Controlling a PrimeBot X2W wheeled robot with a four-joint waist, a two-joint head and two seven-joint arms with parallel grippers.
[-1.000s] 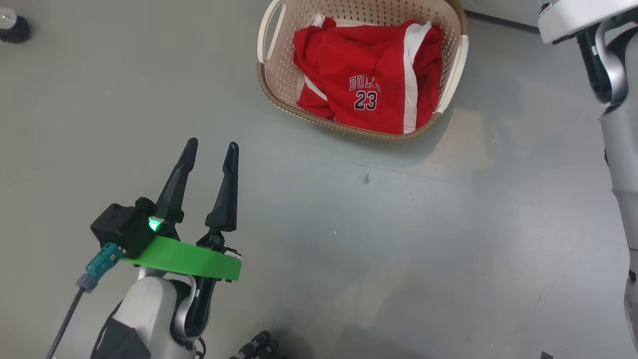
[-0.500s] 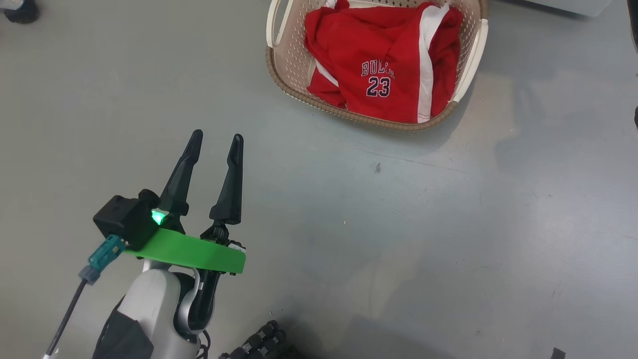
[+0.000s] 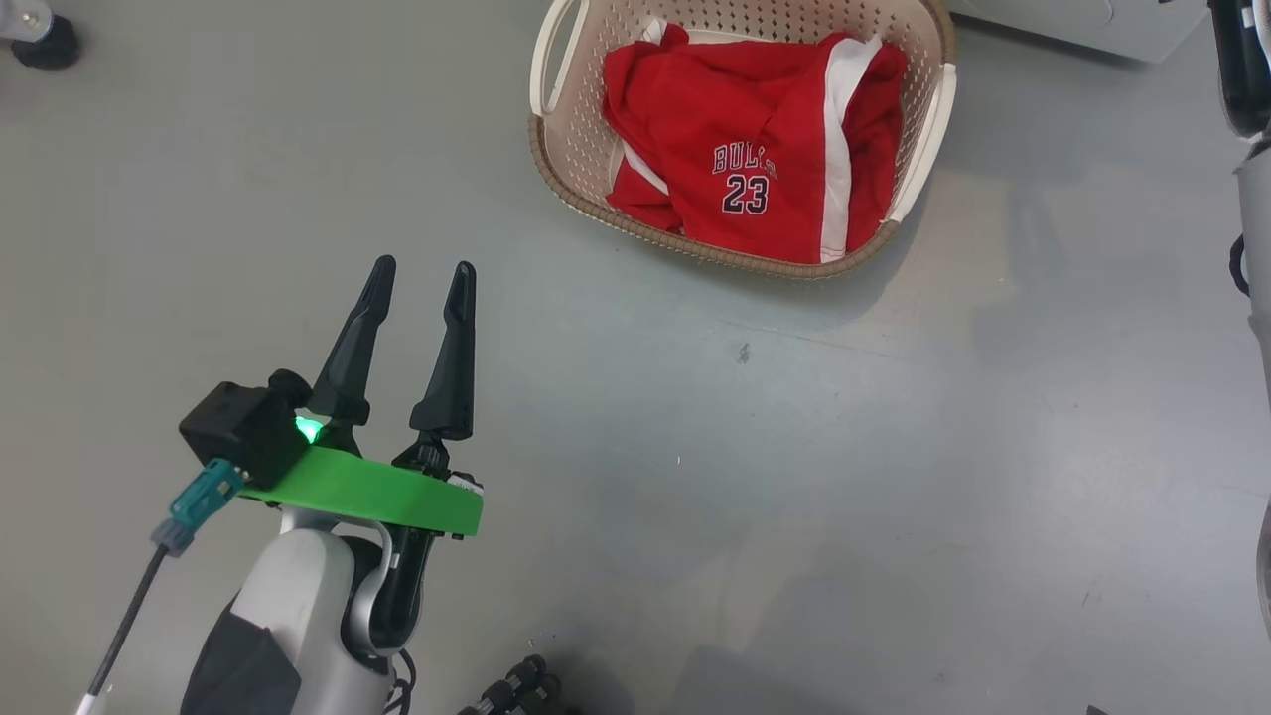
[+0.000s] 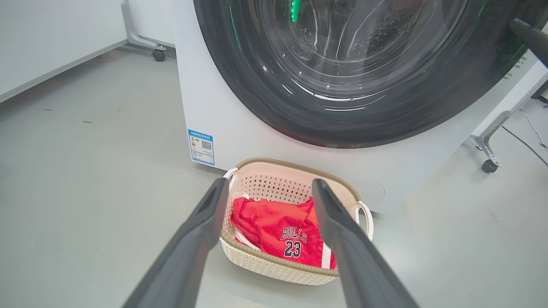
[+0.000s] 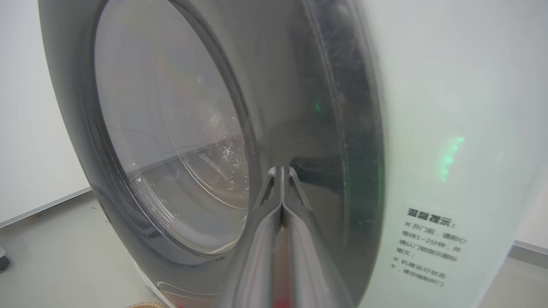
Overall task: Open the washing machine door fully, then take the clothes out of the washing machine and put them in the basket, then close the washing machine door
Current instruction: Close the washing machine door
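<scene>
The cream basket (image 3: 562, 185) stands on the grey floor with the red "BULLS 23" clothes (image 3: 735, 119) piled in it. My left gripper (image 3: 422, 270) hovers open and empty at the lower left, well short of the basket. In the left wrist view, that gripper (image 4: 269, 185) points at the basket (image 4: 291, 268) and clothes (image 4: 274, 226), with the washing machine (image 4: 239, 128) behind them. Its door (image 4: 342, 115) lies flat against the front. My right gripper (image 5: 281, 169) is shut, its tips at the door's (image 5: 171, 149) black rim.
A white frame leg on a caster (image 4: 488, 164) stands right of the washer, and another caster (image 4: 158, 54) is at its left. A black foot (image 3: 40, 42) sits at the floor's far left. My right arm (image 3: 1253, 209) runs along the right edge.
The head camera has shifted, so the basket sits slightly differently in the picture. My right arm shows less at the right edge. The left gripper stays open in place.
</scene>
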